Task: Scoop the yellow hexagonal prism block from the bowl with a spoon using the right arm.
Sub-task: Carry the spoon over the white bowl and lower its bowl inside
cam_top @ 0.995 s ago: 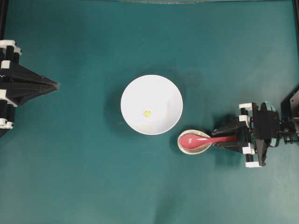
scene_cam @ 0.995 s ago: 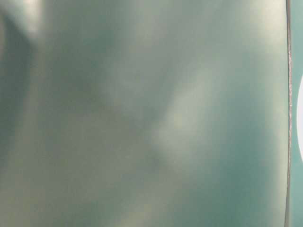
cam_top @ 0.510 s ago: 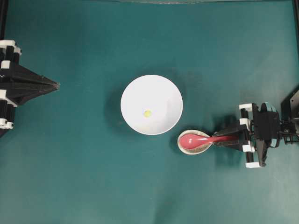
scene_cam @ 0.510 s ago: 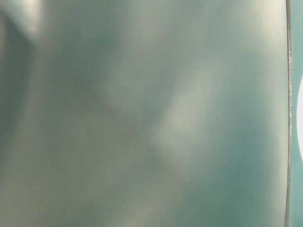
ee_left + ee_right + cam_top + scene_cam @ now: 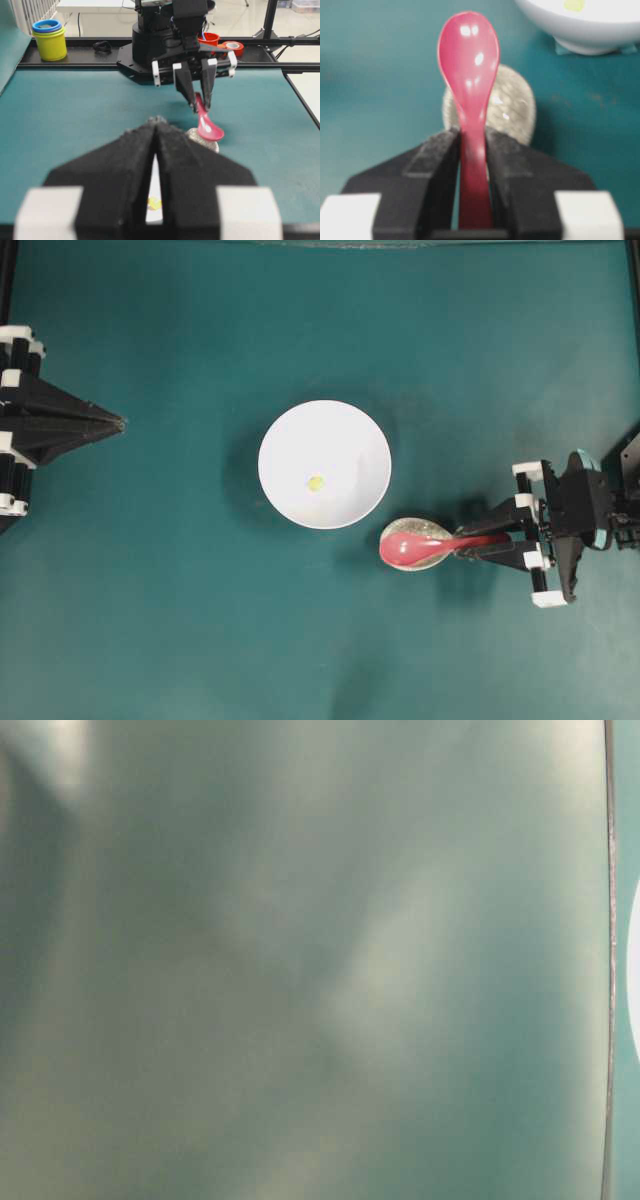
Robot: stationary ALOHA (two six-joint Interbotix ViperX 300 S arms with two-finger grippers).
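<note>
The tiny yellow hexagonal prism block (image 5: 316,483) lies left of centre inside the white bowl (image 5: 345,430) at mid-table. To the bowl's lower right, my right gripper (image 5: 492,540) is shut on the handle of the pink-red spoon (image 5: 408,549). The right wrist view shows the handle pinched between both pads (image 5: 445,150), and the scoop (image 5: 469,55) hovers tilted above a small speckled dish (image 5: 514,107). The bowl (image 5: 590,30) and block (image 5: 574,5) show at the top right there. My left gripper (image 5: 120,423) rests shut and empty at the far left.
The speckled cream dish (image 5: 428,531) sits just right of the bowl, under the spoon. Behind the table, a yellow cup stack (image 5: 49,39) and red and orange items (image 5: 220,42) stand on a rail. The table-level view is a blur.
My right gripper closed on the spoon's handle and raised the scoop off the speckled dish, and the wrist shifted slightly right. The left arm, bowl and block stayed put.
</note>
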